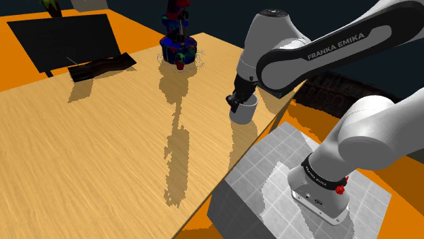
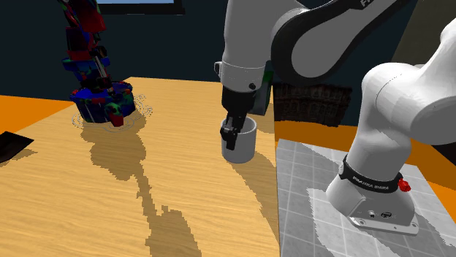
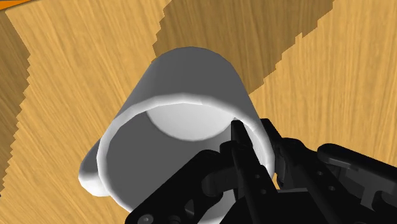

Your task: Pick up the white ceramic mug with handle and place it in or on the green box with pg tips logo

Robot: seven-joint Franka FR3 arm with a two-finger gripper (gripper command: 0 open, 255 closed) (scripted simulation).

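A plain white mug [image 1: 244, 113] stands upright on the wooden table [image 1: 102, 136], close to the edge nearest the stand. My black gripper [image 1: 235, 102] comes down onto its rim. In the second exterior view the gripper [image 2: 231, 131] sits on the side of the mug [image 2: 241, 150] toward that view's left. In the wrist view one finger reaches inside the mug [image 3: 184, 83] and the other stays outside, with the gripper [image 3: 256, 137] shut on the wall between them. The mug's handle [image 3: 89, 175] sticks out on the side away from the fingers.
A tall red-and-blue object [image 1: 178, 42] stands at the table's far edge. A black panel [image 1: 64, 37] and a dark flat piece [image 1: 102, 66] lie at the far left. The grey stand [image 1: 272, 183] abuts the table just by the mug. The floor is orange.
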